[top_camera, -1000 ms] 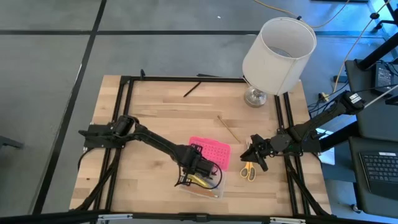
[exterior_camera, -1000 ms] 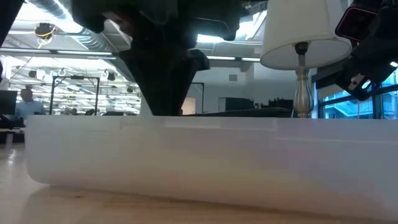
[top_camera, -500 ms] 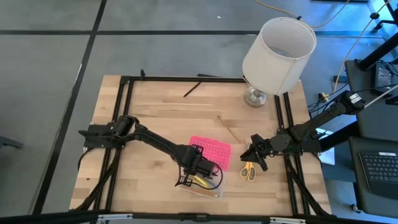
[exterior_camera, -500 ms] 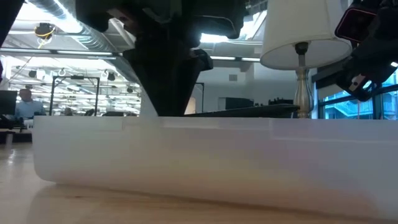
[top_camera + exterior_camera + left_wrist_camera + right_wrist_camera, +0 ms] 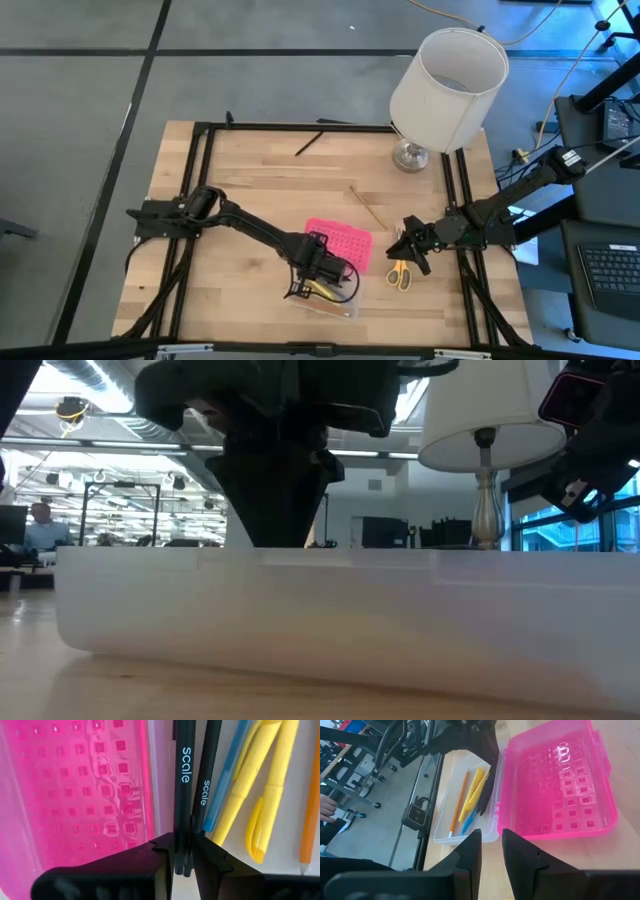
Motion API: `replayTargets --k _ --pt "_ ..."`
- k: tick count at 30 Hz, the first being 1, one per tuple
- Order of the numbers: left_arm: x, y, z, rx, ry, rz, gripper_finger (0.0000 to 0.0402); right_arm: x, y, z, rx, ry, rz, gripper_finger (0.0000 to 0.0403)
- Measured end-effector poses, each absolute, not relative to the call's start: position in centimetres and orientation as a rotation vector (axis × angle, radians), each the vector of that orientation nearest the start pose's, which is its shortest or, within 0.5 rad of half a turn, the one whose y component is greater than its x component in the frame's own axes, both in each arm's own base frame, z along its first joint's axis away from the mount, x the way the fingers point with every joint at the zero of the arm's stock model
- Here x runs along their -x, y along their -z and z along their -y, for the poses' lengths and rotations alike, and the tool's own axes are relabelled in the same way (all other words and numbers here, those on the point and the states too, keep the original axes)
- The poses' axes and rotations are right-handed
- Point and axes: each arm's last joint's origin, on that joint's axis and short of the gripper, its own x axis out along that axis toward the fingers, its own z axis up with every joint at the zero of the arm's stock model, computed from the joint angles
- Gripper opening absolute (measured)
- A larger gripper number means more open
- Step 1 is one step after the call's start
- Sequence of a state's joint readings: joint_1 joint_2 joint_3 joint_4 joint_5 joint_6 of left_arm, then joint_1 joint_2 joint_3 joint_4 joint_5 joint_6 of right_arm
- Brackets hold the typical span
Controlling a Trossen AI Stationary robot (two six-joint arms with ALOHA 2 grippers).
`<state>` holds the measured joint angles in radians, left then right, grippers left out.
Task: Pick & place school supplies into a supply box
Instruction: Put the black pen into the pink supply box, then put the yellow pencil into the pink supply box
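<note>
Gripping two black pens (image 5: 183, 795), left end effector (image 5: 183, 862) hangs over the supply box (image 5: 75, 795).

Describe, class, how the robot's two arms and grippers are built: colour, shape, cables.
Both arms are black and slim, made of jointed segments. The left arm carries looped black cables near its gripper. The right arm has a pale connector near its base. Each gripper, like the right gripper, has two matte black, blocky fingers.

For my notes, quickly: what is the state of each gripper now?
Left gripper: shut on two black pens, over the supply box.
Right gripper: open, empty.
</note>
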<state>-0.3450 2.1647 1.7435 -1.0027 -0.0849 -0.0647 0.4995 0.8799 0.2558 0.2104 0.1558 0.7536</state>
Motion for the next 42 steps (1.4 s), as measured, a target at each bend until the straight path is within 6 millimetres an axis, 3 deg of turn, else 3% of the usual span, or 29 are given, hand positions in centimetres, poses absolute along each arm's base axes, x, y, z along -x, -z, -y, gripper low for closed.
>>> replayTargets --k 11,20,32,42 --pt "-40.8 -16.2 14.7 -0.258 0.203 -1.45 0.0042 -15.5 -17.4 -7.9 -0.603 -0.172 -0.498 0.0083" --pt "-40.7 -16.2 14.8 -0.255 0.197 -1.45 0.0045 -15.5 -17.4 -7.9 -0.603 -0.171 -0.5 0.0083" --pt "-40.7 -16.1 14.9 -0.207 0.227 -1.464 0.0087 -15.5 -17.4 -7.9 -0.603 -0.171 -0.5 0.0083" --pt "-40.0 -17.8 14.4 -0.163 0.186 -1.497 0.0111 -15.5 -17.3 -7.9 -0.602 -0.17 -0.502 0.0083"
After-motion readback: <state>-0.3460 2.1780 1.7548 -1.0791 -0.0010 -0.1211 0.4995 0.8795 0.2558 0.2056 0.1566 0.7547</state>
